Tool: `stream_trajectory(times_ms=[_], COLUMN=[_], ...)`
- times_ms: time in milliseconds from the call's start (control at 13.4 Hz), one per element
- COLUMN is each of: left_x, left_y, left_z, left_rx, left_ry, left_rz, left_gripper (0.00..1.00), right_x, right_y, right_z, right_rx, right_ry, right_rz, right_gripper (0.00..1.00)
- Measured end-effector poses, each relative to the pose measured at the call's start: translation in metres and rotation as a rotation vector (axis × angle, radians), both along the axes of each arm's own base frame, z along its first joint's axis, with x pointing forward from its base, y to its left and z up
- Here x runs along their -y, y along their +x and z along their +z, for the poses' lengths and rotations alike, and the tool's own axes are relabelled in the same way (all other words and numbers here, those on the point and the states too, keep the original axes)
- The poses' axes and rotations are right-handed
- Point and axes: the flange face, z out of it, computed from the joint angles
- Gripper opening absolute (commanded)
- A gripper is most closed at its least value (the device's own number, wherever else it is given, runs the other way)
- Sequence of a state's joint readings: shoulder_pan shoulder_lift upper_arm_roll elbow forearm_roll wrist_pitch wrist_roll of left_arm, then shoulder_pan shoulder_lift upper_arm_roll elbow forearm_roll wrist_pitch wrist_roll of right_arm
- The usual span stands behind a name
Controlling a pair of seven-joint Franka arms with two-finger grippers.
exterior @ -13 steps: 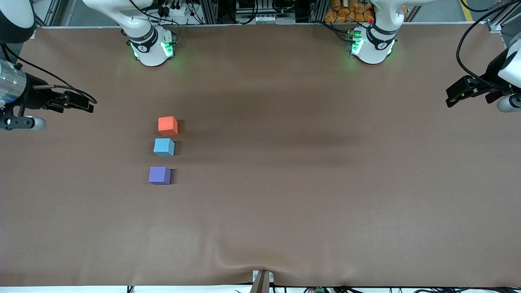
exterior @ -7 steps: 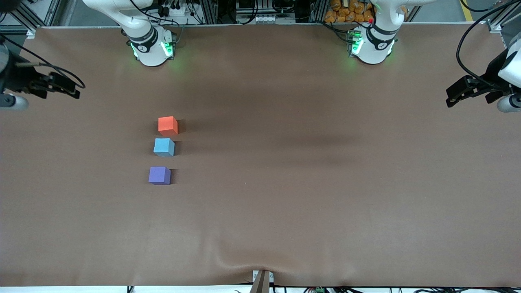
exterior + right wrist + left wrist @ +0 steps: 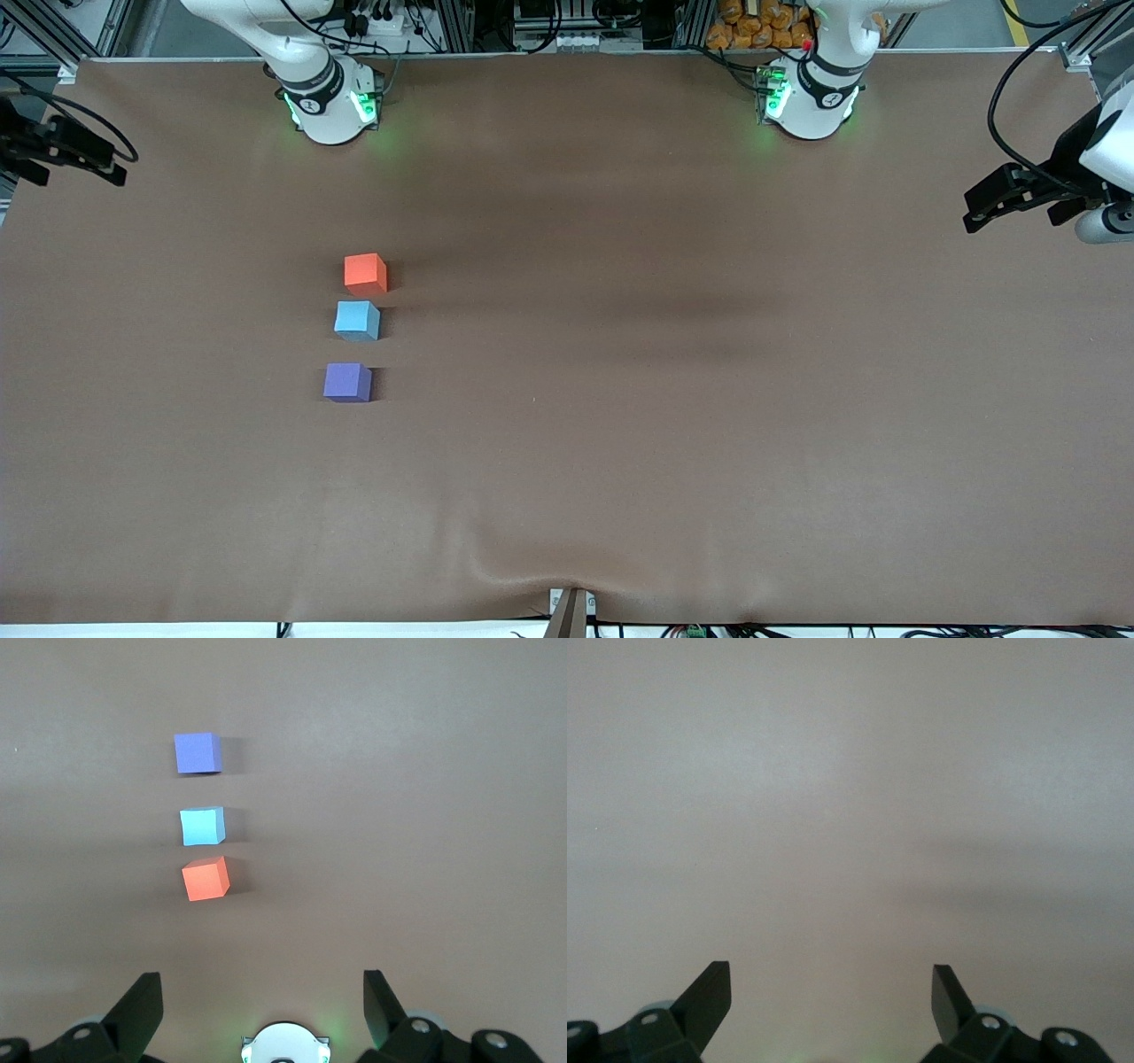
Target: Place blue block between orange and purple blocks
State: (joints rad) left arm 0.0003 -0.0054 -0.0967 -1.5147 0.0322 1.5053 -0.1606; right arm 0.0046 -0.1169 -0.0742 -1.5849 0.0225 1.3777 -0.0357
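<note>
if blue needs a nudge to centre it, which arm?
Probably right. The blue block sits between the orange block and purple block, toward the right arm's end. The right gripper is nearer than the left gripper; both jaws open.

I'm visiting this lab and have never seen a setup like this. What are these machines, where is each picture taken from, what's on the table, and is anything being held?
These are two robot arms, each ending in a two-finger gripper. The wide picture comes from a high camera facing them; their white bases stand along its top edge. The other two pictures come from cameras on the arms' wrists.

On the brown table three small cubes lie in a row, apart: the orange block farthest from the front camera, the blue block in the middle, the purple block nearest.

Nothing is held. The right gripper hangs open at its end of the table. The left gripper waits open at the other end.
</note>
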Motion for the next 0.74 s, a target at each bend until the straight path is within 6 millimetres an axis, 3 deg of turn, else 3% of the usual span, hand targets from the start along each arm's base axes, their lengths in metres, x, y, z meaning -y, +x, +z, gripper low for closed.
stream_trajectory(times_ms=[744], left_x=[0.0018], left_y=[-0.0002], left_z=[0.0033], left_rx=[0.006], left_ry=[-0.001], left_rz=[-0.024], left_gripper=[1.0], right_x=[-0.0027], right_y=[0.0012], right_z=[0.0024], right_rx=[0.004], right_ry=[-0.001], right_rz=[0.005], right_gripper=[1.0])
